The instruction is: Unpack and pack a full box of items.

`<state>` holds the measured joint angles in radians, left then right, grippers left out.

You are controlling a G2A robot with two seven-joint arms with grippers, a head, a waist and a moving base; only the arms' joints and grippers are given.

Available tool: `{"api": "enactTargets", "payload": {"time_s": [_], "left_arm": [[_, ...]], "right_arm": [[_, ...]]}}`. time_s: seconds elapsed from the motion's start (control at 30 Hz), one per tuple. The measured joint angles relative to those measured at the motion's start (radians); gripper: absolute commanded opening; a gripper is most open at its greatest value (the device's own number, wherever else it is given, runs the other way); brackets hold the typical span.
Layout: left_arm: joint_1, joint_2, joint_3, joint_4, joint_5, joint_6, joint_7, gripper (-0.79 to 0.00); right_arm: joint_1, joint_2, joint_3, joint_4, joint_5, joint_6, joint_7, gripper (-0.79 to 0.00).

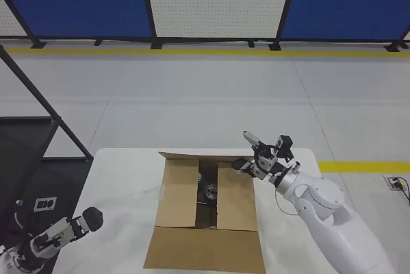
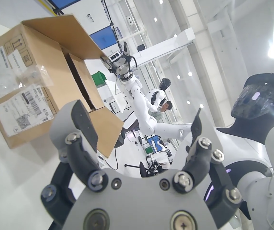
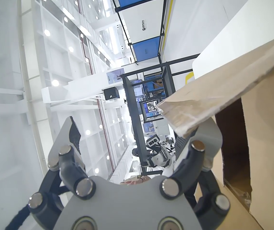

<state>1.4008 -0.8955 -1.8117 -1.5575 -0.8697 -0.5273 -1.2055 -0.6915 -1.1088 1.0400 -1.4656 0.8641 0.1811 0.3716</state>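
Note:
A brown cardboard box (image 1: pixel 205 212) stands in the middle of the white table (image 1: pixel 122 185). Its two long flaps lie half closed, and dark items (image 1: pixel 206 192) show in the gap between them. My right gripper (image 1: pixel 246 152) is open at the box's far right corner. In the right wrist view a flap corner (image 3: pixel 180 118) lies against one of its fingers (image 3: pixel 183 144), with the right gripper (image 3: pixel 127 137) spread wide. My left gripper (image 1: pixel 92 218) is over the table's near left part, apart from the box. The left gripper (image 2: pixel 139 123) is open and holds nothing, facing the labelled side of the box (image 2: pixel 26 77).
A black metal rack (image 1: pixel 27 103) stands left of the table. Blue and white partition panels (image 1: pixel 218 17) line the far side of the floor. Bare tabletop lies left and right of the box.

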Motion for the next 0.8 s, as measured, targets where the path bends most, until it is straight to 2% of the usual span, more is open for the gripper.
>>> {"api": "enactTargets", "payload": {"time_s": [0.07,0.13,0.23,0.37,0.53,0.8], "left_arm": [[-0.012,-0.001,0.007,0.000,-0.002,0.007,0.002,0.000],[-0.024,-0.002,0.015,-0.003,0.003,0.015,-0.001,0.000],[-0.035,-0.002,0.021,-0.006,0.019,0.020,-0.003,0.000],[-0.036,-0.004,0.018,0.000,0.025,0.020,0.000,0.000],[-0.018,-0.006,0.002,0.012,0.013,0.012,0.008,0.000],[-0.002,-0.011,-0.008,0.017,0.002,0.008,0.016,0.000]], "right_arm": [[-0.015,-0.003,0.004,-0.008,0.004,-0.003,-0.022,0.000],[-0.010,-0.012,-0.003,-0.003,0.005,0.002,-0.098,0.000],[0.025,-0.035,-0.025,0.017,0.058,-0.003,-0.190,0.000],[0.078,-0.066,-0.060,0.072,0.083,-0.058,-0.284,0.000],[0.155,-0.113,-0.129,0.167,0.087,-0.111,-0.405,0.000],[0.286,-0.191,-0.201,0.385,0.161,-0.092,-0.529,0.000]]}}
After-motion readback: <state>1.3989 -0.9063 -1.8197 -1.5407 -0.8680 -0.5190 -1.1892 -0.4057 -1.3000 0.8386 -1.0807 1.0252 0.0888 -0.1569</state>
